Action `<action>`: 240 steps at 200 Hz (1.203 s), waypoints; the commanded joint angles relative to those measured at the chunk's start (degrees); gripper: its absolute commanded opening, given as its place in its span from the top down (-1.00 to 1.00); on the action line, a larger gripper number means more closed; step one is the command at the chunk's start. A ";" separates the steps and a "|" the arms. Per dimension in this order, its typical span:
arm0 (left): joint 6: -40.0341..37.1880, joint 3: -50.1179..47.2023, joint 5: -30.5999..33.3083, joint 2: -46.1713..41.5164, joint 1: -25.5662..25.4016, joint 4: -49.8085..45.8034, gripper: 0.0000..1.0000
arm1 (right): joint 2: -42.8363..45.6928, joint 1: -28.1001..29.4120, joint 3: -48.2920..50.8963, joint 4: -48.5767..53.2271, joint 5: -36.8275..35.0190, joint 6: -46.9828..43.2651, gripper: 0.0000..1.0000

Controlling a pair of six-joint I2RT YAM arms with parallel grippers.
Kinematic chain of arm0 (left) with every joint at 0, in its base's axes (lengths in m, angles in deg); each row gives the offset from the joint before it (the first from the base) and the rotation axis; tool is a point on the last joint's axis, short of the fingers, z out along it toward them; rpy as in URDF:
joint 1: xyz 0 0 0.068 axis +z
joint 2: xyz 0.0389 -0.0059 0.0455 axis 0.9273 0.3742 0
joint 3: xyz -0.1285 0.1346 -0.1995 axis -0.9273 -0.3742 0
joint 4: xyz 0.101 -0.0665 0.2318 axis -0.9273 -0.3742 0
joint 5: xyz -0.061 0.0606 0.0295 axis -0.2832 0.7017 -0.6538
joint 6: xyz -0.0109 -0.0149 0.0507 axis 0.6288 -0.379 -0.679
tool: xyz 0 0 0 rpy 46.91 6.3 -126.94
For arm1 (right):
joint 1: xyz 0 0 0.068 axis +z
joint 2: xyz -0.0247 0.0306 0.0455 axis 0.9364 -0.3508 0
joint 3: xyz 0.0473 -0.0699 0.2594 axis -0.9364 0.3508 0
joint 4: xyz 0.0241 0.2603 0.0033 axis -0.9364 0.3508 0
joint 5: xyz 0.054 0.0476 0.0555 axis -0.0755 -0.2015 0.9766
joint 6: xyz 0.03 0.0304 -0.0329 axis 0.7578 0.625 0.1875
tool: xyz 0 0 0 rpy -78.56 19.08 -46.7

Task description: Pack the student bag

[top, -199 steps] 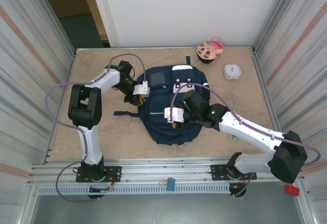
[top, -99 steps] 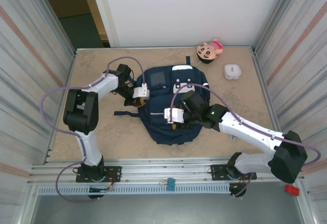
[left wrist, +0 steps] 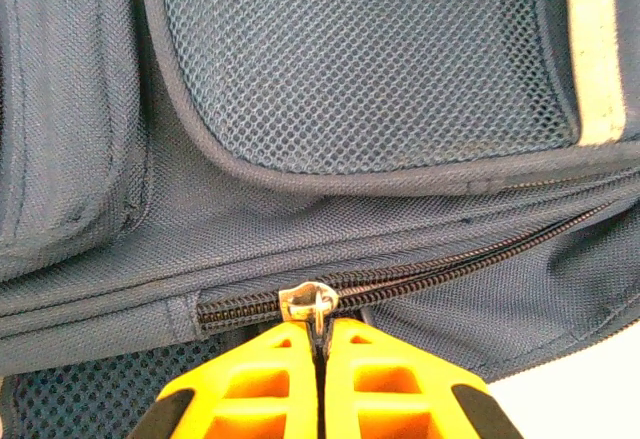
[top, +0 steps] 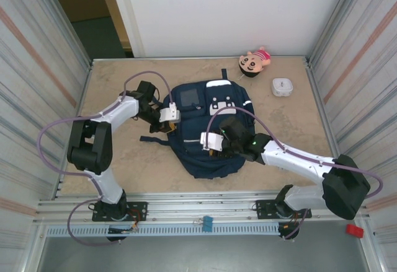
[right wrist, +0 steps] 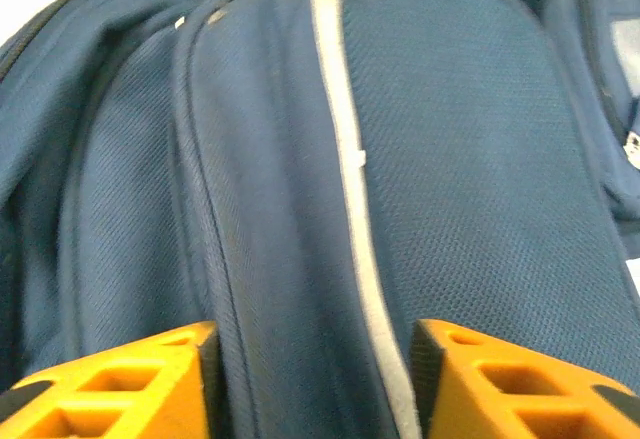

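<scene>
The navy-blue bag (top: 192, 129) lies flat in the middle of the table (top: 124, 160), its top end toward the far wall and its front pockets facing up, with one arm at each side. The left gripper (top: 169, 118) sits at the bag's left edge. In the left wrist view its orange fingers (left wrist: 270, 379) are pressed together and pinch the small silver zipper pull (left wrist: 316, 302), which sits on a dark zipper (left wrist: 450, 264) running below a mesh pocket (left wrist: 360, 59). The right gripper (top: 214, 151) rests over the lower front part of the bag. Its wrist view shows the two fingers (right wrist: 130, 379) standing apart, holding nothing, with a front pocket and its thin white stripe (right wrist: 350, 179) between them. A small doll (top: 255, 60) lies at the far edge of the table, and a white box (top: 282, 87) sits near it on the right, both well apart from the bag.
</scene>
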 commanded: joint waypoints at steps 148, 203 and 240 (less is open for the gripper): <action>24.00 -17.17 -1.09 -12.12 -6.86 12.19 1.00 | -2.84 -3.21 -0.23 -19.90 -1.70 7.77 1.00; 30.73 -20.11 2.27 -18.10 -15.54 13.61 0.86 | -1.78 -4.33 -0.85 -21.28 0.73 9.12 1.00; 35.47 -20.49 -0.13 -22.94 -18.26 17.10 0.70 | 1.59 -6.55 -0.07 -20.27 5.76 7.51 1.00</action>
